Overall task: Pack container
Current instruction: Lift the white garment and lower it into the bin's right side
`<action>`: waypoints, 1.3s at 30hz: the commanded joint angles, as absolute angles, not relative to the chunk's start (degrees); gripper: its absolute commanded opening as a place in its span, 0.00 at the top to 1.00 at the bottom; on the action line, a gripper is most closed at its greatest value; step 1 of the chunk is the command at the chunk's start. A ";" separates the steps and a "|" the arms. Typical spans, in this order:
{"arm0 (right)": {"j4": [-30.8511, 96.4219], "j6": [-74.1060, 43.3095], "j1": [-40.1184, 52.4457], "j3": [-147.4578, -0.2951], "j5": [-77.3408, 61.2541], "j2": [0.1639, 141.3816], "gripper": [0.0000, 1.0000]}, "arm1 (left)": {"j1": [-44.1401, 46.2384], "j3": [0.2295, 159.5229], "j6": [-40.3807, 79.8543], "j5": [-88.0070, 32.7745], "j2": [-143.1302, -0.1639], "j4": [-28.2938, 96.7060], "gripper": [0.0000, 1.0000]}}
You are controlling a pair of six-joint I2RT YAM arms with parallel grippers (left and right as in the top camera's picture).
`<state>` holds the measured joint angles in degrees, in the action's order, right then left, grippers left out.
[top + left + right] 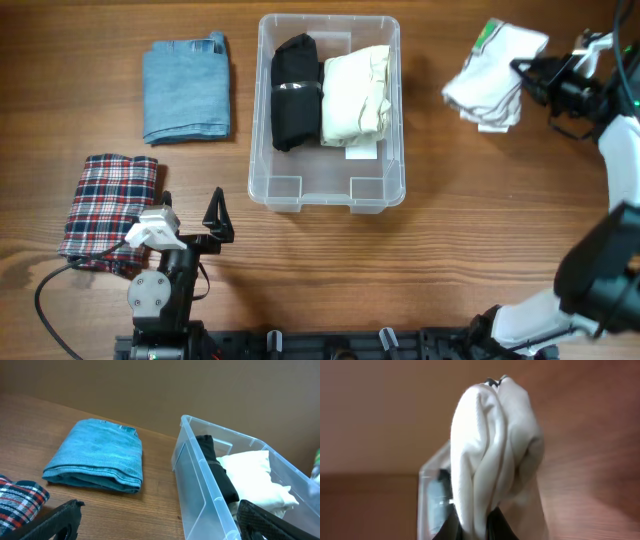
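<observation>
The clear plastic container point(330, 190) stands at the middle of the table and holds a folded black garment point(295, 92) and a cream one point(356, 95). It also shows in the left wrist view point(200, 485). My right gripper point(522, 72) is shut on a bundled white garment point(490, 75) at the far right, held off the table; in the right wrist view the white cloth point(492, 455) fills the space between the jaws point(475, 525). My left gripper point(216, 222) is open and empty near the front left, left of the container.
A folded blue denim garment point(185, 90) lies at the back left, also seen in the left wrist view point(97, 457). A folded red plaid garment point(108, 205) lies at the front left beside my left arm.
</observation>
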<state>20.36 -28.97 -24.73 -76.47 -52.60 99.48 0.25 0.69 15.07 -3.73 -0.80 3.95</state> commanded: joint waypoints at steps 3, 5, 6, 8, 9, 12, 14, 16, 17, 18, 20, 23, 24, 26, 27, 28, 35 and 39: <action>20.01 -32.45 -19.81 -77.43 -56.97 88.60 0.96 | -0.16 0.32 13.89 -2.98 -0.38 4.14 0.00; 20.16 -33.01 -16.64 -77.43 -57.56 85.65 0.96 | -0.16 0.34 13.87 -2.98 -0.38 4.14 0.00; 20.16 -33.12 -14.46 -77.43 -57.54 84.36 0.95 | -0.16 0.32 13.89 -2.98 -0.38 4.14 0.00; 20.16 -33.21 -11.07 -77.43 -57.49 83.15 0.96 | -0.16 0.34 13.87 -2.98 -0.38 4.14 0.00; 20.14 -33.23 -8.97 -77.43 -57.47 82.83 0.96 | -0.16 0.34 13.89 -2.98 -0.38 4.14 0.00; 20.25 -33.43 -2.07 -77.41 -55.88 83.20 0.96 | -0.16 0.32 13.89 -2.98 -0.38 4.14 0.00; 20.34 -33.91 1.96 -77.41 -53.36 83.90 0.96 | -0.16 0.32 13.89 -2.98 -0.38 4.16 0.00; 20.34 -34.72 5.58 -77.41 -51.77 84.66 0.96 | -0.16 0.32 13.89 -2.98 -0.38 4.14 0.00; 20.36 -35.03 7.46 -77.41 -51.29 84.99 0.95 | -0.16 0.34 13.89 -2.98 -0.38 4.14 0.00; 20.75 -35.51 9.67 -77.36 -50.30 85.49 0.96 | -0.16 0.34 13.89 -2.98 -0.38 4.14 0.00; 22.35 -36.64 13.04 -77.34 -47.11 86.24 0.96 | -0.16 0.32 13.89 -2.98 -0.38 4.14 0.00; 25.71 -37.87 17.85 -77.34 -40.12 87.74 0.95 | -0.16 0.32 13.87 -2.98 -0.38 4.14 0.00; 26.35 -37.93 18.94 -77.34 -38.70 88.07 0.96 | -0.16 0.32 13.89 -2.98 -0.38 4.14 0.00; 27.81 -38.98 21.69 -77.25 -34.76 89.58 0.96 | -0.16 0.32 13.89 -3.01 -0.38 4.14 0.00; 27.99 -39.38 22.46 -77.19 -33.78 90.17 0.96 | -0.16 0.34 13.89 -2.98 -0.38 4.14 0.00; 27.92 -39.48 23.35 -77.19 -33.06 90.96 0.96 | -0.16 0.32 13.89 -2.98 -0.38 4.14 0.00; 27.18 -43.59 26.68 -77.19 -32.82 97.38 0.96 | -0.16 0.34 13.89 -2.98 -0.38 4.16 0.00; 24.97 -45.91 28.47 -77.19 -33.45 100.33 0.96 | -0.16 0.32 13.89 -2.98 -0.38 4.14 0.00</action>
<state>26.92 -42.63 26.92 -76.47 -33.32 98.45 0.25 0.69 15.07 -3.73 -0.80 3.95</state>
